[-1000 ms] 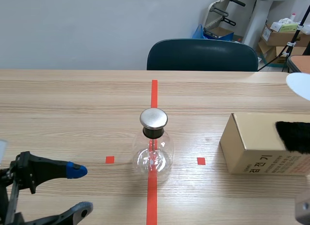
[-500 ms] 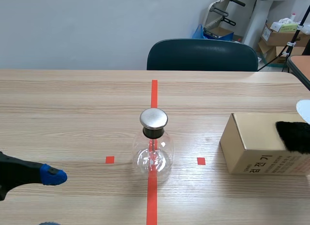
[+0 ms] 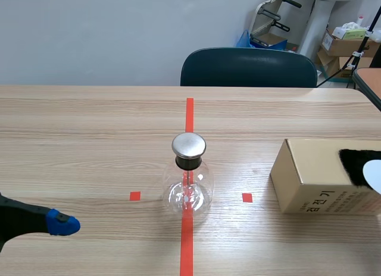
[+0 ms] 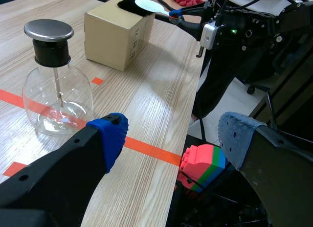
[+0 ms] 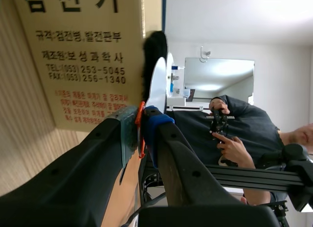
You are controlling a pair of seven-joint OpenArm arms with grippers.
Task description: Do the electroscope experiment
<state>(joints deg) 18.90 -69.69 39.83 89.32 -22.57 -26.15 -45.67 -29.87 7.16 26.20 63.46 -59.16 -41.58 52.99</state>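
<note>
Right of the electroscope (image 3: 189,181), mid-worktop, our right tool (image 5: 139,124) is clamped on the white disc (image 5: 157,84) beside the fur (image 5: 155,48): charging step, we judge. Next: disc to cap (image 3: 189,145). Left tool (image 4: 173,139) apart.

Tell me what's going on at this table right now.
A two-armed robot is partway into an electroscope experiment. The right tool is shut on the handle of a white disc, holding it by the black fur on top of the cardboard box. Whether disc and fur touch is unclear. The glass electroscope stands alone on the red line mid-table. The left tool is open and empty, raised near the table's front edge, apart from the electroscope.
</note>
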